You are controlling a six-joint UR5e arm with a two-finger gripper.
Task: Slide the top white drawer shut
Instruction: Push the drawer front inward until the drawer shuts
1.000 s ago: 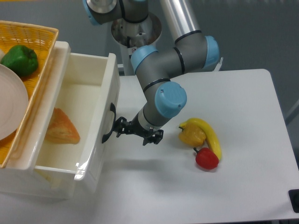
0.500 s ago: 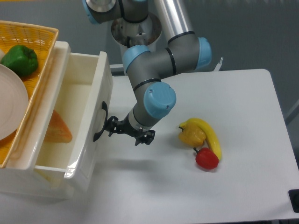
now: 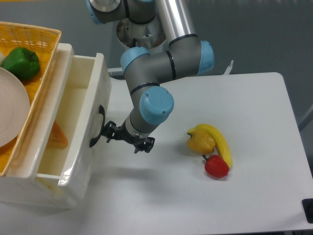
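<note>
Drawer work is running partway for you: the hand, grip wide open, is pressing the black handle while the top white drawer is sitting noticeably open.

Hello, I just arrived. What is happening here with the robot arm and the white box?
The arm's gripper is at the front of the top white drawer, right by its black handle, in position to push it closed. The drawer is partly open, and an orange item shows inside it. A yellow basket with a green pepper and a white plate sits on top of the cabinet. On the table lie a yellow pepper, a banana and a red pepper, untouched.
</note>
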